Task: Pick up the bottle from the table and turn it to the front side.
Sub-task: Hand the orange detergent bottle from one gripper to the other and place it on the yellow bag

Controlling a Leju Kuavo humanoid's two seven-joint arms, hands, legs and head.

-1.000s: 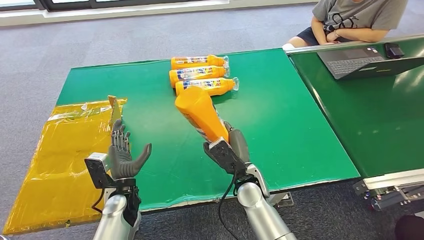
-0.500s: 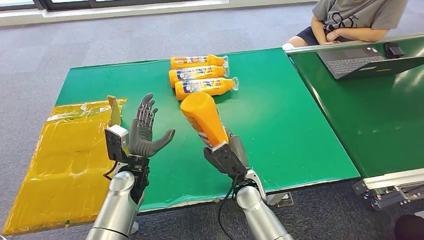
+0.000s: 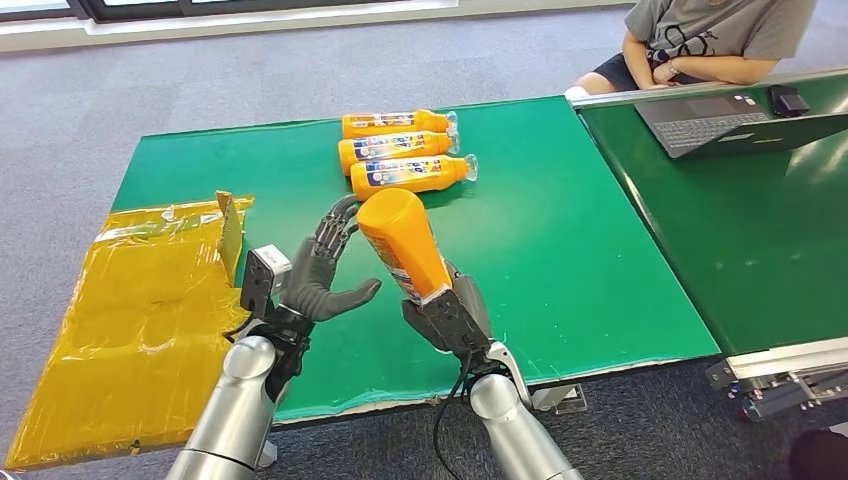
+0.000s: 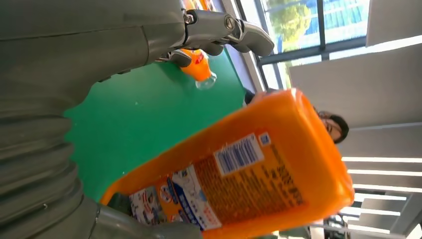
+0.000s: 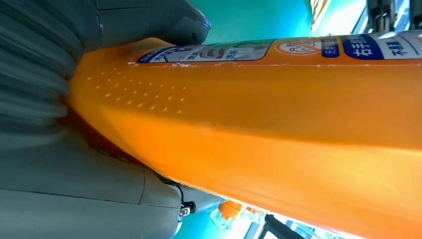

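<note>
A crinkled sheet of yellow plastic film (image 3: pixel 120 330) covers the near-left end of the green-topped work table (image 3: pixel 560 260), one torn flap standing up at its far edge. Just right of it the robot's left hand (image 3: pixel 322 275) is raised above the table, fingers spread and holding nothing, its palm turned toward the lifted orange plastic bottle (image 3: pixel 403 242), which it is near but not touching; the left wrist view has that bottle's barcode label facing the palm. The right hand (image 3: pixel 452 318) grips the bottle by its lower, neck end, fingers wrapped round it, so the flat base points up and away from the robot, clear of the table. The step in hand appears to be the handover for turning: the bottle is already picked up, and the next move likely calls for the left hand to close on the upper body so the bottle can be rotated to its front label without slipping from the right hand's hold. Beyond it, three more orange bottles with blue labels (image 3: pixel 400 147) lie on their sides in a row on the far part of the table, clear caps pointing right. On a second green table (image 3: pixel 780 230) at far right sits one open dark laptop (image 3: pixel 730 120), with one seated person (image 3: pixel 700 40) behind it.
</note>
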